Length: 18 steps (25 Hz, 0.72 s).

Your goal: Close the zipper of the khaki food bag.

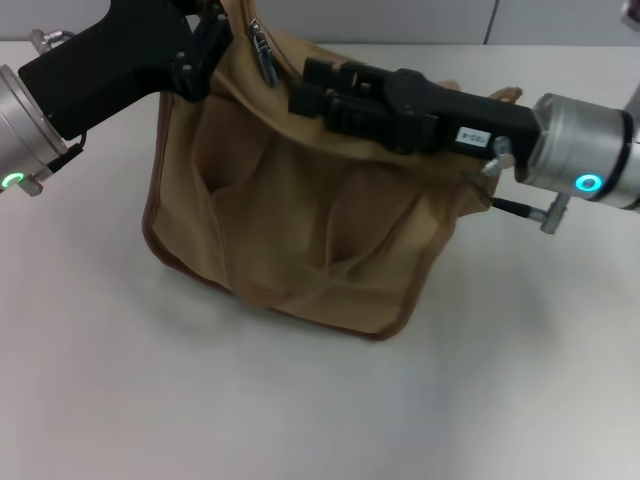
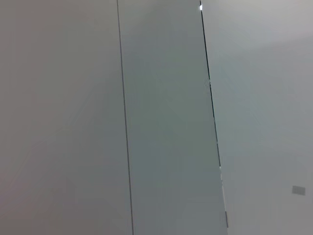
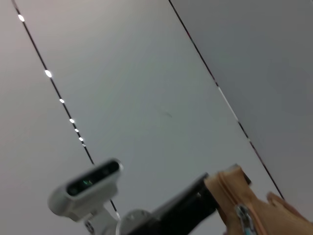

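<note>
One boxy khaki canvas food bag [image 1: 300,220] with darker brown edge piping, standing on the pale white desk [image 1: 120,380], front pockets facing the viewer, top edge pulled up and creased. One tan zipper [image 3: 243,215] along the top panel, its small silver slider and pull tab visible at a raised corner of fabric in the right wrist view. One left pincer [image 1: 205,45], black, at the bag's upper left corner, pinching the fabric there beside a dangling dark metal pull [image 1: 264,52]. One right pincer [image 1: 315,95], black, lying across the bag's top edge (whether its fingers are spread or pressed together cannot be told). Left wrist view: pale wall panels only.
</note>
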### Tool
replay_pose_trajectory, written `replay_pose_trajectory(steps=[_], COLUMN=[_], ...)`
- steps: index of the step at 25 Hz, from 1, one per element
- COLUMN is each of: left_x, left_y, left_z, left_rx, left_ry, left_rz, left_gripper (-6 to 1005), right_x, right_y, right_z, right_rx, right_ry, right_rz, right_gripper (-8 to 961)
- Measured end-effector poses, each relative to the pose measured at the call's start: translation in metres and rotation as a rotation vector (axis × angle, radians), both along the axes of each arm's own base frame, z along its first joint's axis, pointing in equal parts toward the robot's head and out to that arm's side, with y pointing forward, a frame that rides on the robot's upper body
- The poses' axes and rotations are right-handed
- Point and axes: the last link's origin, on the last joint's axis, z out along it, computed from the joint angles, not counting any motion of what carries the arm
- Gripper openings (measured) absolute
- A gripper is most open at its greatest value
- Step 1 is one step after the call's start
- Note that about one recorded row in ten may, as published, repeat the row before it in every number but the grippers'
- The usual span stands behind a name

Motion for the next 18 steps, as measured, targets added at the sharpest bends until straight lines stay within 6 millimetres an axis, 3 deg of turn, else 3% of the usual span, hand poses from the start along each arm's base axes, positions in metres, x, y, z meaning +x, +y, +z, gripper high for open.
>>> replay_pose_trajectory(steps=[18], left_x=[0.009], left_y=[0.005], left_z=[-0.005], left_rx=[-0.010], left_ry=[0.009], left_rz=[-0.021], left_gripper=[102], right_x=[-0.016], right_y=[0.016], right_z=[-0.015], right_rx=[0.024], right_ry=[-0.073], right_rz=[-0.008], right_gripper=[654])
